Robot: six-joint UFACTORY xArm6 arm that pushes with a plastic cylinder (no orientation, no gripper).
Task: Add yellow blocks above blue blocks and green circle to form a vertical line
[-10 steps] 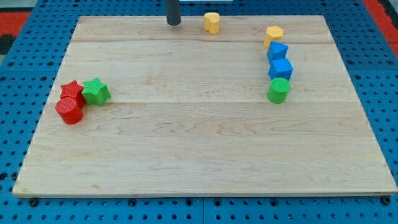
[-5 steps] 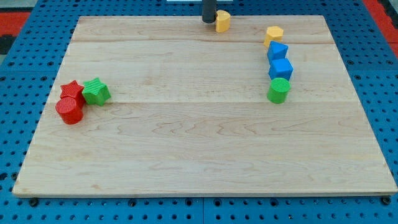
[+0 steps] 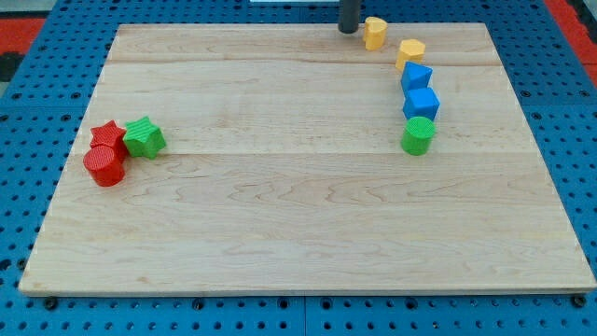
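Observation:
My tip (image 3: 348, 29) is at the top edge of the board, just left of a yellow block (image 3: 375, 33) and touching or nearly touching it. A second yellow block (image 3: 410, 52) lies a little to the right and below. Under it stand two blue blocks, one (image 3: 417, 77) above the other (image 3: 422, 102), and a green circle (image 3: 418, 135) at the bottom, forming a near-vertical line on the view's right.
A red star (image 3: 107, 134), a red circle (image 3: 104, 165) and a green star (image 3: 144, 137) are clustered at the view's left. The wooden board (image 3: 280, 205) lies on a blue pegboard surface.
My tip has moved to the right along the top edge and pushed the first yellow block rightward, close to the second yellow block. The other blocks have not moved.

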